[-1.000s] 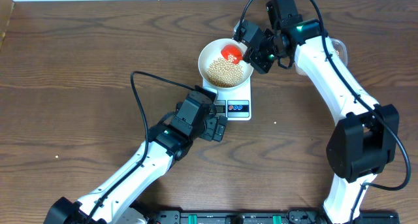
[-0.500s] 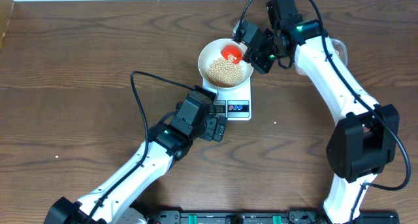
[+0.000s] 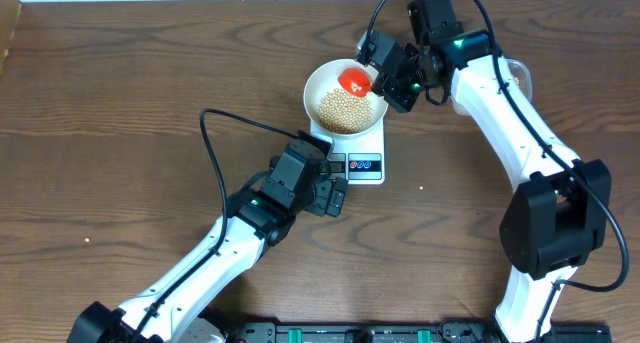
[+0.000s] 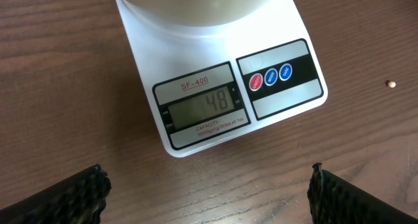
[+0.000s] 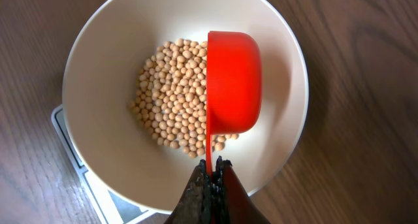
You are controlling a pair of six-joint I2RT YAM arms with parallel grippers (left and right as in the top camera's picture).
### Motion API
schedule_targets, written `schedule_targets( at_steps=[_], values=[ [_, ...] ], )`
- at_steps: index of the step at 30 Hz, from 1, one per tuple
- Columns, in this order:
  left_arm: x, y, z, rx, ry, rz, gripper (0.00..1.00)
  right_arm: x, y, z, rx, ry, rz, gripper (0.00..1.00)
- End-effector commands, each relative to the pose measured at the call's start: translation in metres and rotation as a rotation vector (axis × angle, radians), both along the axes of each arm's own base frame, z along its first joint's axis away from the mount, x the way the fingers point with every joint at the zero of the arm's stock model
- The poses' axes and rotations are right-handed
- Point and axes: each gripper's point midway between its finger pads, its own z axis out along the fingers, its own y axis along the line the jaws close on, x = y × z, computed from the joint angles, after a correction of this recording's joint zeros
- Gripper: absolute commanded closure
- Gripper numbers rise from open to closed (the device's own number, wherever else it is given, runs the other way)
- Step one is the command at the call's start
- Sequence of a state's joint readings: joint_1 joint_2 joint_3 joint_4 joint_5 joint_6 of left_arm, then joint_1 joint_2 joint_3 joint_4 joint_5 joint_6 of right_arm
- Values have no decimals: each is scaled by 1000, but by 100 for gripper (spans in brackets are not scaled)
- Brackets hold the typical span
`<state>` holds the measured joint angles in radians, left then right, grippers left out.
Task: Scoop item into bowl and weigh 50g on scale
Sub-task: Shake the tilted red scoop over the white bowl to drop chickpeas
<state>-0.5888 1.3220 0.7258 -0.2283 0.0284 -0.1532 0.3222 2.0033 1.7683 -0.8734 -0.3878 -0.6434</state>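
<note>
1. Forty-eight shows on the scale (image 4: 215, 61), near the middle of the table, right of centre.
2. Tan beans (image 5: 170, 100) lie heaped in the white bowl (image 5: 78, 93) on it.
3. Right gripper (image 5: 210, 178) clamps a red scoop (image 5: 234, 80), tipped sideways over the bowl.
4. Left gripper (image 4: 206, 185) hangs spread wide, empty, before the scale.
5. Nearly done; a few more beans seem needed.

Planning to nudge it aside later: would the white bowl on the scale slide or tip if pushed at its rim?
Likely slide: the bowl looks wide, with the beans heaped low in its middle. The scale looks smooth on top, so probably little grip. A sharp shove might scatter the round beans.
</note>
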Motion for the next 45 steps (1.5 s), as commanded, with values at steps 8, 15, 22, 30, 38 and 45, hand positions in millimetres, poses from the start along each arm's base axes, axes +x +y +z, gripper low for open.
schedule_targets(
  at_steps=[8, 15, 22, 30, 38, 45],
  values=[
    [-1, 1, -1, 1, 2, -4, 1, 0, 7, 28, 82, 4, -61, 99],
    [-1, 1, -1, 1, 2, -3, 1, -1, 4, 34, 161, 43, -62, 99],
    [-1, 1, -1, 1, 2, -4, 1, 0, 0, 36, 179, 53, -67, 99],
    [-1, 1, -1, 1, 2, -4, 1, -1, 3, 33, 131, 7, -17, 99],
    [-1, 1, -1, 1, 2, -4, 1, 5, 5, 27, 27, -67, -1, 99],
    [-1, 1, -1, 1, 2, -4, 1, 6, 6, 25, -25, -97, 7, 99]
  ],
)
